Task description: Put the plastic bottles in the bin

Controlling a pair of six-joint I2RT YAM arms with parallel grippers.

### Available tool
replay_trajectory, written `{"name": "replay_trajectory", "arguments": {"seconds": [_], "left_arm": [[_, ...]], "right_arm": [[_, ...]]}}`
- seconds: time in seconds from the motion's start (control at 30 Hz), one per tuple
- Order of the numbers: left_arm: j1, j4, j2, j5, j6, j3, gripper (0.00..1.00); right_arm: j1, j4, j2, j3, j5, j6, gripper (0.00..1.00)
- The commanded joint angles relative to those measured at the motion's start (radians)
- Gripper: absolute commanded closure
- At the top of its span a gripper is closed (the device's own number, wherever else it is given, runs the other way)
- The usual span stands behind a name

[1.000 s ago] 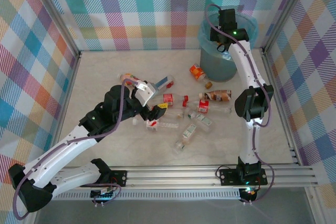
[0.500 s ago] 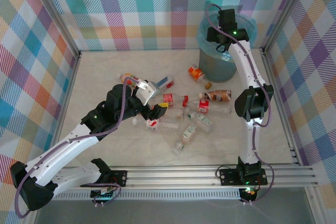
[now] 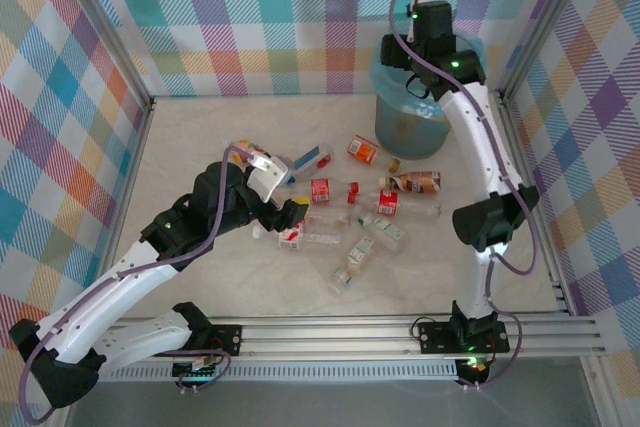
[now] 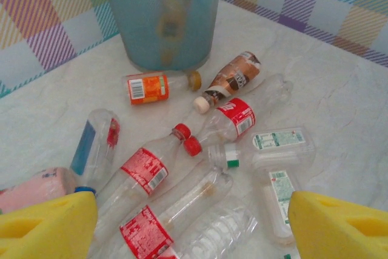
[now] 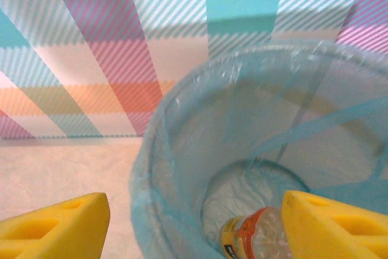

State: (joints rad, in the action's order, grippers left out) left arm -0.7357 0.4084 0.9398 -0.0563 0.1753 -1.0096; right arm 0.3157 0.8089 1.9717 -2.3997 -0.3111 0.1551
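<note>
Jaws wide: right gripper (image 5: 194, 228) over bin (image 5: 176, 107), left gripper (image 4: 193, 225) near bottles (image 4: 233, 119)

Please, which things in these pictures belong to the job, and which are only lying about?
Belong to the job: the bin, the loose bottles, the bottle inside the bin.
Not part of it: the table, the checked walls, the metal rail.

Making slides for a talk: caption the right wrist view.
Open right gripper above the bag-lined bin, one orange-labelled bottle lying at its bottom.
</note>
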Motion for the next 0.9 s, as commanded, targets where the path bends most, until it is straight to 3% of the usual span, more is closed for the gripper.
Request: {"name": "replay_trajectory", "arguments": {"seconds": [0.0,0.1,0.23,0.33,0.47,0.67,0.87], "left_arm": [[0.013,0.085,-0.016,0.036,0.036,-0.044,0.18],[0.012,0.132,-0.007,0.013,0.126,-0.048,0.18],[0.012,0.265,0.027,-0.036,0.351,-0.087,0.19],[0.012,0.351,0.066,-0.01,0.512,-0.104,0.2],[0.028,0.406,0.107,-0.036,0.68,-0.082,0.19],[0.064,0.365,0.181,-0.127,0.798,-0.013,0.17],[0.099,0.252,0.298,-0.164,0.799,0.044,0.16]], "right_arm": [[-0.012,0.006,-0.063,0.008,-0.024,-0.015,0.25],[-0.006,0.035,-0.107,0.012,0.003,-0.015,0.25],[0.017,0.058,-0.205,0.071,0.054,-0.03,0.26],[0.052,0.028,-0.329,0.223,0.112,-0.031,0.27],[0.112,-0.101,-0.542,0.547,0.21,-0.013,0.28],[0.152,-0.268,-0.801,0.961,0.381,0.052,0.29],[0.163,-0.228,-0.92,1.112,0.455,0.053,0.29]]}}
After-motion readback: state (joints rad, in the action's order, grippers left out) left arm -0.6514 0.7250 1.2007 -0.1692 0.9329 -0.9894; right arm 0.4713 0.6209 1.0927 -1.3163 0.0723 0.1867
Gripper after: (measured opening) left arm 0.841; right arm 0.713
